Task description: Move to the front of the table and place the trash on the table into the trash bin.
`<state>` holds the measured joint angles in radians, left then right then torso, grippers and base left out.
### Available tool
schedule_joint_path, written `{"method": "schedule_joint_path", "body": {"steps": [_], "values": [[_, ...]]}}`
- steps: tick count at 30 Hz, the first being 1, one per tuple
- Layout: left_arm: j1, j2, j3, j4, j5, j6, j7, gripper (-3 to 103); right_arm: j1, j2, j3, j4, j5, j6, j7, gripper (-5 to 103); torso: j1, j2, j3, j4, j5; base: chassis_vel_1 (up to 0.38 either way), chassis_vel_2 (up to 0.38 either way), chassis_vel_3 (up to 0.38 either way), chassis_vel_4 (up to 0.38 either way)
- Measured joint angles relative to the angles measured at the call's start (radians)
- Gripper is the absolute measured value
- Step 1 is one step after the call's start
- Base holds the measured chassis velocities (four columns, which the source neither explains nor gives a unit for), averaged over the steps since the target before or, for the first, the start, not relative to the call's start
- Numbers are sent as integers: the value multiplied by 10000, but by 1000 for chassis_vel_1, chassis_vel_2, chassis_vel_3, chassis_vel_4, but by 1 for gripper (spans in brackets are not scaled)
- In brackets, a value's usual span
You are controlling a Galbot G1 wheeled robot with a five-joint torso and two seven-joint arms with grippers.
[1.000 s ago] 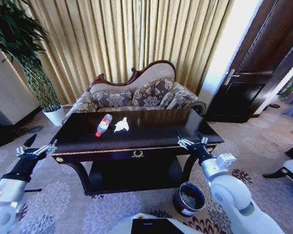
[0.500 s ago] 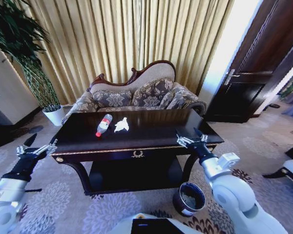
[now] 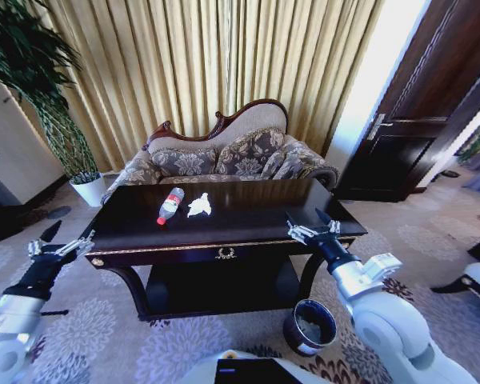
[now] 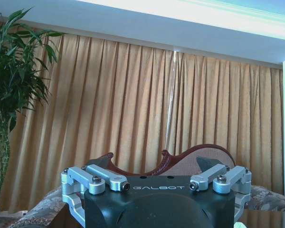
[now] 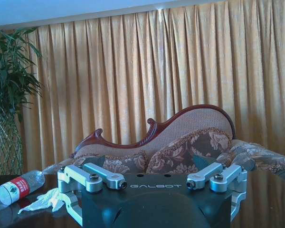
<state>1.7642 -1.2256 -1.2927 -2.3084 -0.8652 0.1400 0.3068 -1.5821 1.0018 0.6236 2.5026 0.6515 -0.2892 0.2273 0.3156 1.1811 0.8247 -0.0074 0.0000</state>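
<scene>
A: What's nearest you?
B: The bin point(image 3: 310, 326), at your one o'clock on the carpet below the table's point(image 3: 248, 210) front right corner.
A: And your grippers?
B: Right gripper point(image 3: 312, 228) hangs over that corner, fingers spread apart. Left gripper point(image 3: 62, 244) waits off the table's left end, fingers apart too.
A: The trash?
B: Farther on, at eleven o'clock: the bottle point(image 3: 170, 205) lies on the tabletop, the tissue point(image 3: 198, 206) just beside it.

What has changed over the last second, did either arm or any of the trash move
The right gripper has crept leftward over the table's right front corner, open and empty. The left gripper, bottle, tissue and trash bin stayed put.
</scene>
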Motion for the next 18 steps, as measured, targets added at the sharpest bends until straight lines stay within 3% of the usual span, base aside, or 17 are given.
{"method": "schedule_joint_path", "body": {"steps": [18], "values": [[175,-138,-97,-174,-11,-35,27,100,-226,-2,-81,-19,-189,-2,-35,100,0,-1,0,0,0,0,0,0,0]]}}
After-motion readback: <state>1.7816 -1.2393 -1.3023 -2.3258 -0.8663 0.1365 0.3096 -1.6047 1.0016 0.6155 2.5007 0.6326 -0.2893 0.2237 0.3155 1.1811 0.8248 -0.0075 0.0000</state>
